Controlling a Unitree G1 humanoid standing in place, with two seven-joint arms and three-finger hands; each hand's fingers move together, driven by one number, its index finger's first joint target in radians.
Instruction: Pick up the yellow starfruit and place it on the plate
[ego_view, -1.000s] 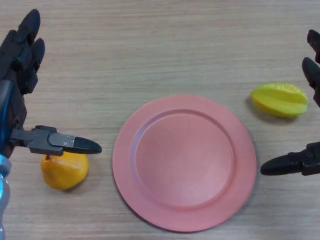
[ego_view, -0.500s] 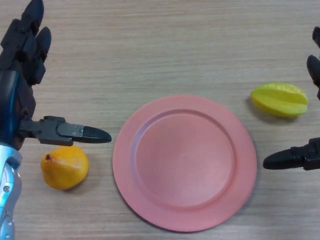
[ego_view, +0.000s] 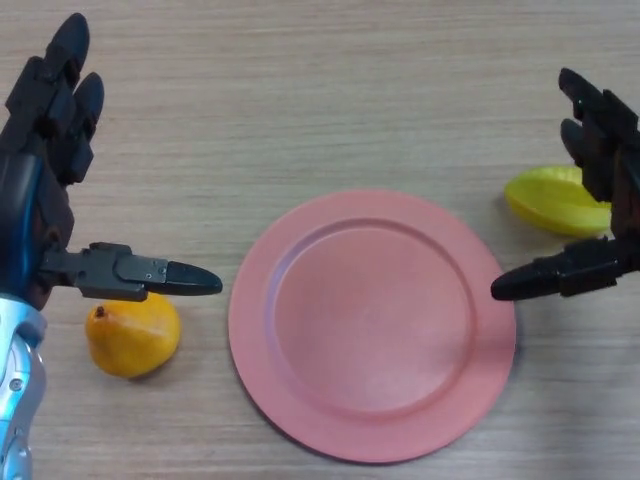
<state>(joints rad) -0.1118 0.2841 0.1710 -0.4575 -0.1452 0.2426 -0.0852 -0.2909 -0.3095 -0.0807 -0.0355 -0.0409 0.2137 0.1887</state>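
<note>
The yellow starfruit (ego_view: 552, 201) lies on the wooden table to the right of the pink plate (ego_view: 372, 325). My right hand (ego_view: 603, 170) hovers over the fruit's right part, open, its fingers pointing up and left and its thumb (ego_view: 553, 277) reaching toward the plate's right rim. The fruit's right end is hidden behind that hand. My left hand (ego_view: 45, 150) is open at the left edge, thumb (ego_view: 150, 274) stretched toward the plate. The plate holds nothing.
An orange-yellow fruit (ego_view: 132, 333) sits left of the plate, just below my left thumb. The wooden table (ego_view: 320, 90) stretches bare beyond the plate.
My right hand has moved left into view and now covers the starfruit's right end. The left hand shifted slightly upward, uncovering more of the orange-yellow fruit.
</note>
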